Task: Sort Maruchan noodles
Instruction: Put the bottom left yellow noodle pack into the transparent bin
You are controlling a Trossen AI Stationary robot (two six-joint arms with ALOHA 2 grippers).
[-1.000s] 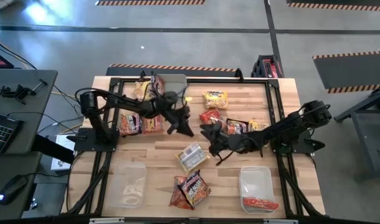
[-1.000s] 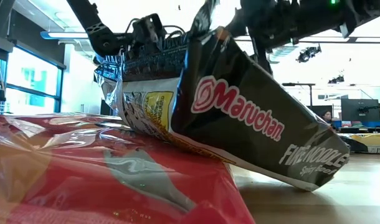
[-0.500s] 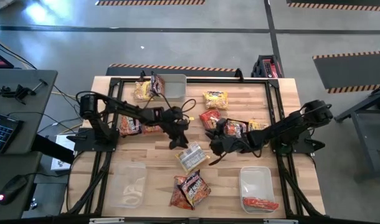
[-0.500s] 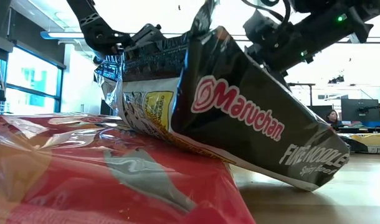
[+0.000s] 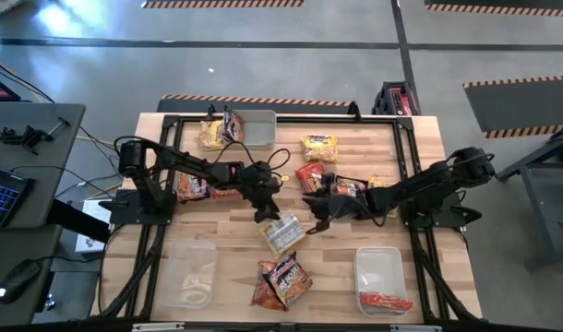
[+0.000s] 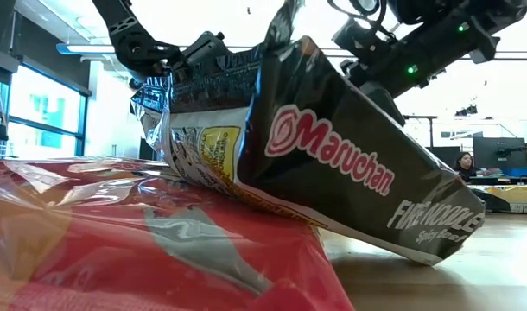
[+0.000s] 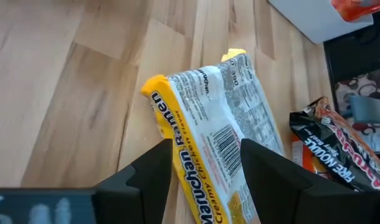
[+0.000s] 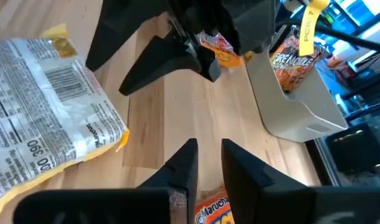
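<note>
Left tool [image 7: 205, 171] stands open astride the yellow packet [image 7: 218, 155]; right tool [image 8: 205, 163], at three o'clock, is nearly closed, empty.

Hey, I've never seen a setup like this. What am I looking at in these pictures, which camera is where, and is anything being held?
Two robot arms work at a wooden table, sorting ramen packets into clear bins. One picture looks straight down from above. One sits at table height, right behind a black packet leaning on a red packet. The other two come from cameras on the arms' wrists. More packets lie scattered across the table. The left gripper is open, its fingers on either side of a yellow packet lying mid-table, not yet squeezing it. The right gripper hangs just beside it; I can't tell whether it holds anything.
</note>
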